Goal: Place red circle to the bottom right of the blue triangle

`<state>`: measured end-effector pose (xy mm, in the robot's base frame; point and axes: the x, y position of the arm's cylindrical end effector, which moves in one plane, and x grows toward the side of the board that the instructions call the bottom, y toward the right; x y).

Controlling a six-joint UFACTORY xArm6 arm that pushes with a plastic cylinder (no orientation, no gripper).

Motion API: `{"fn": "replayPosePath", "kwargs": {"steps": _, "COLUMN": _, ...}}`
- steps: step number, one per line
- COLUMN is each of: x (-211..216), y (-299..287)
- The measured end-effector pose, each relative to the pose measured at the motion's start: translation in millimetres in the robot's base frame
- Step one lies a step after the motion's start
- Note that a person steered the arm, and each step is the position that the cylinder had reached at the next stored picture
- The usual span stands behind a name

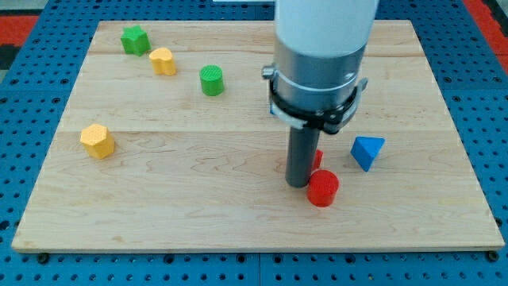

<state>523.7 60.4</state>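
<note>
The red circle (323, 188) stands on the wooden board at the view's lower middle-right. The blue triangle (367, 151) lies to its upper right, a short gap away. My tip (298, 183) is at the red circle's left edge, touching or almost touching it. A second red block (317, 158) shows just behind the rod, mostly hidden, its shape unclear. The arm's grey and white body (321, 56) hangs above and covers the board's upper middle.
A green star-like block (135, 40) and a yellow block (163, 60) sit at the view's top left. A green cylinder (212, 80) is right of them. A yellow hexagon-like block (98, 141) is at the left. The board's bottom edge (254, 250) is near the red circle.
</note>
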Motion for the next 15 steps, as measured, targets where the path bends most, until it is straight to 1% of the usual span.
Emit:
{"fn": "replayPosePath", "kwargs": {"steps": 1, "x": -16, "y": 16}}
{"fn": "replayPosePath", "kwargs": {"steps": 3, "x": -50, "y": 18}}
{"fn": "replayPosePath", "kwargs": {"steps": 5, "x": 2, "y": 14}}
{"fn": "replayPosePath", "kwargs": {"steps": 6, "x": 15, "y": 1}}
{"fn": "replayPosePath", "kwargs": {"steps": 7, "x": 23, "y": -25}}
{"fn": "replayPosePath", "kwargs": {"steps": 8, "x": 44, "y": -32}}
{"fn": "replayPosePath", "kwargs": {"steps": 9, "x": 45, "y": 24}}
{"fn": "replayPosePath", "kwargs": {"steps": 10, "x": 44, "y": 66}}
{"fn": "replayPosePath", "kwargs": {"steps": 11, "x": 44, "y": 85}}
{"fn": "replayPosePath", "kwargs": {"steps": 12, "x": 44, "y": 82}}
{"fn": "replayPosePath", "kwargs": {"steps": 13, "x": 44, "y": 56}}
{"fn": "replayPosePath", "kwargs": {"steps": 14, "x": 30, "y": 52}}
{"fn": "replayPosePath", "kwargs": {"steps": 15, "x": 23, "y": 77}}
